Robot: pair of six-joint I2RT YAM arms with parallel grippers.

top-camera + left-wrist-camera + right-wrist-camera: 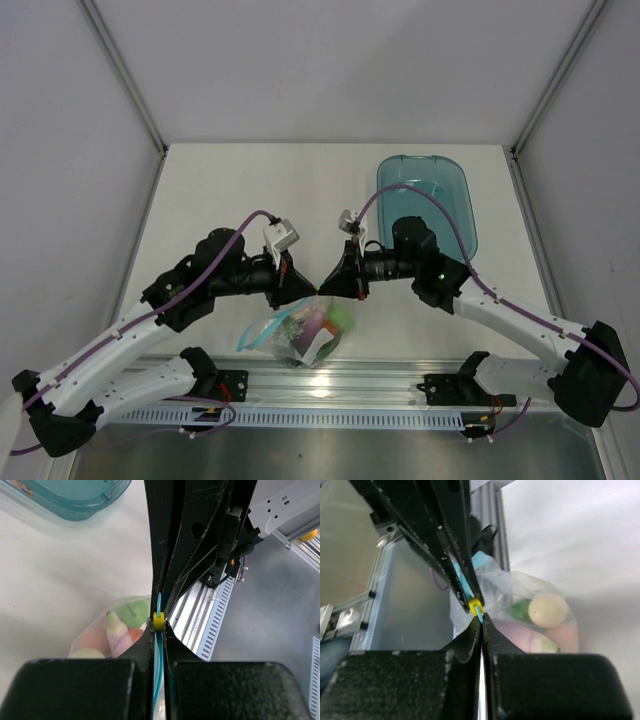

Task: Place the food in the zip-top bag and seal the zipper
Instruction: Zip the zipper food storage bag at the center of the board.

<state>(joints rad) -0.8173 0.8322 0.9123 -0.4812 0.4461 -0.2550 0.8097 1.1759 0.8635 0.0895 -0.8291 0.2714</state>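
At the near edge of the table [220, 200], left claw [158, 630] and right claw [480, 622] are pinching shut on the thin light-blue zipper strip [157, 675] of the clear crinkly bag [290, 340], toy vegetables [548, 610] sitting inside. Sliding apart along it, squeezing steadily, is looking wisest.

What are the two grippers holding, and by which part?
Both hold the zip-top bag by its zipper: the left gripper and right gripper are each pinched shut on the light blue strip, tip to tip, with a small yellow slider between them.
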